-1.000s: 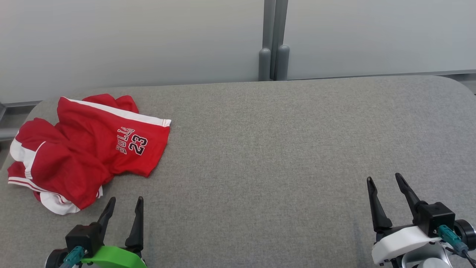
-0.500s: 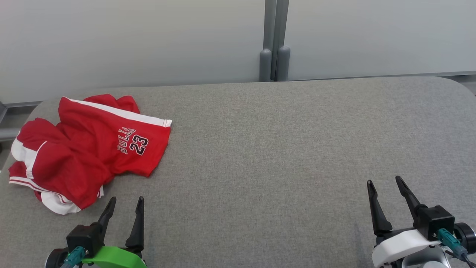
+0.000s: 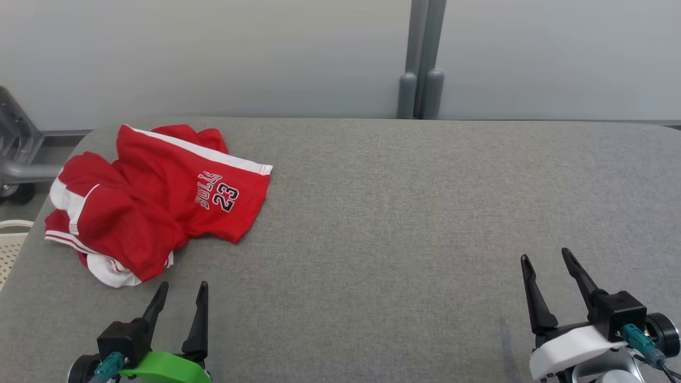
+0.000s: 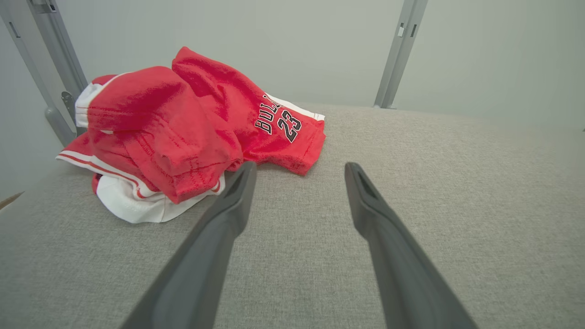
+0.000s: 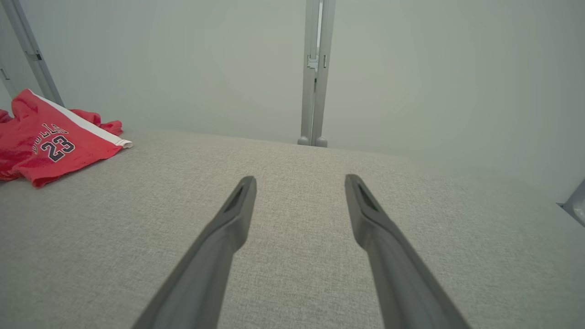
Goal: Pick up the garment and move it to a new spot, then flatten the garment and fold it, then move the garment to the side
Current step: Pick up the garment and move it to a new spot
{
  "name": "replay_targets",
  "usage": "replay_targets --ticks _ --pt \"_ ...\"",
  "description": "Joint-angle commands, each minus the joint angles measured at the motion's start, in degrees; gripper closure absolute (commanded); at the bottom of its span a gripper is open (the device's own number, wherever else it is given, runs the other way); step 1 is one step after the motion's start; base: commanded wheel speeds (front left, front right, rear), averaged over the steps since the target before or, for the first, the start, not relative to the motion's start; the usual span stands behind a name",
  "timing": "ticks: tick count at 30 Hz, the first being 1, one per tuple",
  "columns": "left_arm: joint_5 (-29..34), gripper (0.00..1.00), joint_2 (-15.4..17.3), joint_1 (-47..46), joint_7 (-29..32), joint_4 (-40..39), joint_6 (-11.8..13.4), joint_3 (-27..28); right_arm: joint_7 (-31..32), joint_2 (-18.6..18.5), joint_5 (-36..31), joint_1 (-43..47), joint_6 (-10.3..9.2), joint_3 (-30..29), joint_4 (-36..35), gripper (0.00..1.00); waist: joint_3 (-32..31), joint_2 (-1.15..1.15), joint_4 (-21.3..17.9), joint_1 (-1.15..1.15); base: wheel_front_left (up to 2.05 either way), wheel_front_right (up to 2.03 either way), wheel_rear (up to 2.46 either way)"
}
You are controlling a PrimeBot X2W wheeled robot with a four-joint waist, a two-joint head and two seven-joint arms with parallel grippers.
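The head camera and both end effectors have turned leftward together; the garment (image 3: 159,202) lies unmoved, crumpled at the far left of the surface (image 3: 399,213). The left end effector (image 3: 182,285) and right end effector (image 3: 546,255) are spread and empty. The pick-up is not begun: I think the left one must reach forward and pinch the near fold.

red garment (image 3: 159,199) is showing black, white-outlined "BULLS" arched over "23" on one leg panel; last letters creased in wrist views.
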Motion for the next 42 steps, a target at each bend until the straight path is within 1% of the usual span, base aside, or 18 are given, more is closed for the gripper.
replay_targets --ticks 1,9,12,13,15,19,25,29,31,33,35,36,37,38,40,42 --pt "0.3 0.00 -0.1 -0.3 0.0 0.4 0.0 0.3 -0.2 -0.2 0.1 -0.9 0.02 0.5 0.0 0.00 -0.5 0.46 3.9 0.00 0.00 0.00 0.00" --pt "1.1 0.00 -0.2 0.7 0.0 1.3 0.0 0.2 -0.2 0.1 0.8 -2.1 0.01 3.1 1.4 0.00 -2.1 0.46 16.6 0.00 0.00 0.00 0.00" --pt "1.4 0.00 0.2 1.4 0.0 1.4 0.0 0.4 -0.2 0.4 1.0 -2.5 0.01 4.5 2.0 0.00 -2.6 0.46 20.6 0.00 0.00 0.00 0.00" --pt "1.4 0.00 0.2 1.4 0.0 1.4 0.0 0.4 -0.2 0.4 1.0 -2.5 0.01 4.5 2.0 0.00 -2.6 0.46 20.6 0.00 0.00 0.00 0.00" --pt "1.3 0.00 0.4 1.7 0.0 0.9 0.0 1.8 -0.2 0.7 1.1 -3.8 0.01 6.4 2.3 0.00 -2.2 0.46 21.5 0.00 0.00 0.00 0.00" --pt "1.7 0.00 -0.2 2.4 0.0 0.1 0.0 3.6 -0.2 0.8 1.8 -6.0 0.01 9.0 3.3 0.00 -1.6 0.46 22.0 0.00 0.00 0.00 0.00" --pt "2.0 0.00 -1.0 1.4 0.0 0.2 0.0 3.4 -0.2 1.0 2.3 -6.9 0.01 10.1 3.4 0.00 -1.3 0.46 22.1 0.00 0.00 0.00 0.00" --pt "-1.8 0.00 -2.3 -1.3 0.0 1.4 0.0 1.7 -0.2 0.9 2.2 -5.4 0.01 9.3 2.5 0.00 -1.0 0.46 22.2 0.00 0.00 0.00 0.00" --pt "-4.5 0.00 -2.7 -4.6 0.5 2.5 0.0 0.3 -0.2 0.6 1.9 -5.5 0.01 9.2 1.7 0.00 0.4 0.46 21.9 0.00 0.00 0.00 0.00" --pt "-7.2 0.00 -3.4 -8.8 3.6 3.8 0.0 -1.1 -0.2 -0.1 1.3 -6.3 0.01 9.4 1.2 0.00 2.5 0.46 21.2 0.00 0.00 0.00 0.00" --pt "-9.3 0.00 -4.1 -14.1 8.3 4.9 0.0 -2.1 -0.2 -0.8 1.0 -7.4 0.01 9.8 0.7 0.00 4.7 0.46 20.4 0.00 0.00 0.00 0.00" --pt "-10.5 0.00 -4.4 -16.8 11.3 5.3 0.0 -2.9 -0.2 -1.1 0.8 -7.8 0.01 10.1 0.6 0.00 5.9 0.46 19.9 0.00 0.00 0.00 0.00" --pt "-10.7 0.00 -4.3 -22.8 17.2 6.1 0.0 -4.5 -0.2 -1.9 0.6 -9.0 0.01 10.3 0.3 0.00 8.4 0.46 19.0 0.00 0.00 0.00 0.00" --pt "-11.7 0.00 -4.2 -25.4 20.4 6.7 0.0 -4.8 -0.2 -2.1 0.3 -9.6 0.01 10.6 0.2 0.00 9.6 0.46 18.4 0.00 0.00 0.00 0.00" --pt "-12.5 0.00 -3.7 -30.8 26.1 8.3 0.0 -5.5 -0.2 -2.5 0.2 -10.6 0.01 11.0 0.0 0.00 11.9 0.46 17.4 0.00 0.00 0.00 0.00" --pt "-13.8 0.00 -3.5 -35.9 30.5 10.6 0.4 -4.9 -0.2 -3.1 -0.1 -11.8 0.01 11.3 -0.1 0.00 14.1 0.46 16.2 0.00 0.00 0.00 0.00"
